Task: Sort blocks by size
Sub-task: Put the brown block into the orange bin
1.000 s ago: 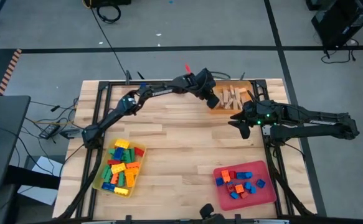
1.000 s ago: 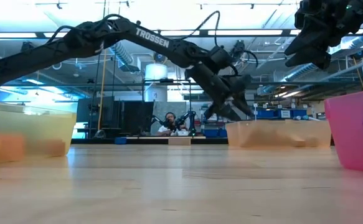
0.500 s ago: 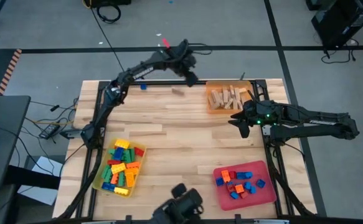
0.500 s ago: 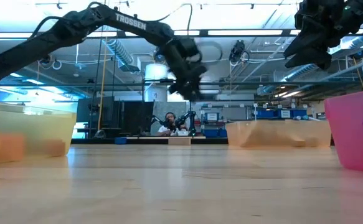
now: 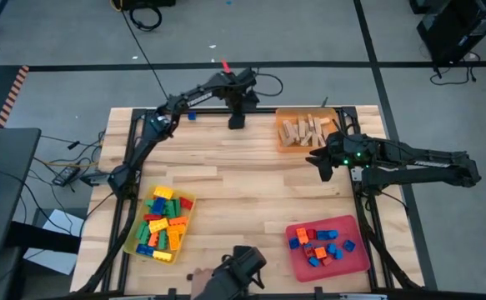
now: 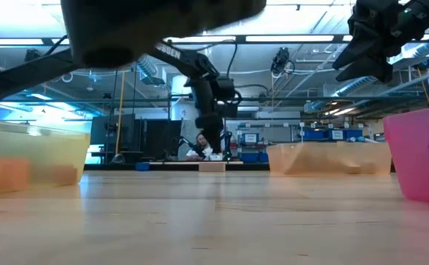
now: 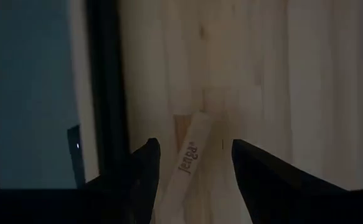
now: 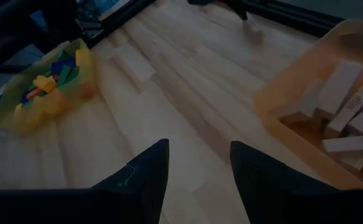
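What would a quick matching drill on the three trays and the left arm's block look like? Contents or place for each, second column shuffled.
1. yellow tray
2. orange tray
3. red tray
4. wooden block

a. tan wooden pieces
b. between the left gripper fingers, at the far table edge
c. blue, orange and red bricks
d. green, yellow, red, blue and orange bricks

Pairs: 1-d, 2-a, 3-c, 4-b

table middle (image 5: pixel 251 179) open, trays (image 5: pixel 305 131) (three) edging
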Controlling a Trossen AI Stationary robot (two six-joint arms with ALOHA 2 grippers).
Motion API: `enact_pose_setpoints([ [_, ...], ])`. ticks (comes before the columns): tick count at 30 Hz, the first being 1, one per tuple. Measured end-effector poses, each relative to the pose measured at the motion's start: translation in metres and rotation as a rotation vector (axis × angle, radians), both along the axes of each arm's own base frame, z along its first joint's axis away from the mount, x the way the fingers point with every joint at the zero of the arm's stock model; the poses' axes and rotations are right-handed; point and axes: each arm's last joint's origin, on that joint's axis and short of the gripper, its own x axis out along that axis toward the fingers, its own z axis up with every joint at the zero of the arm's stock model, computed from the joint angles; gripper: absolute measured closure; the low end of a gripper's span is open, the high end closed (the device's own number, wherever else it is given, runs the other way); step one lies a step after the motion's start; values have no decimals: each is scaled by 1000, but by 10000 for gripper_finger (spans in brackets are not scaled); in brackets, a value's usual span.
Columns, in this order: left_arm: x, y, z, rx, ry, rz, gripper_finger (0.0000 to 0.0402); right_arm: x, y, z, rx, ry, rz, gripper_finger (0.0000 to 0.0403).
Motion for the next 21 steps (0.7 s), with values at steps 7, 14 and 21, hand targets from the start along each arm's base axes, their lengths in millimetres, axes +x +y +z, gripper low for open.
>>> enact_pose_setpoints([
  [7, 4, 4, -27, 35, 71, -92, 195, 0, 0, 0, 42, -15, -27, 218],
  [14, 7, 7, -40, 45, 96, -102, 200, 0, 0, 0, 46, -18, -30, 218],
  [21, 7, 5, -54, 13, 135, -96, 286, 0, 0, 1, 45, -22, -32, 218],
])
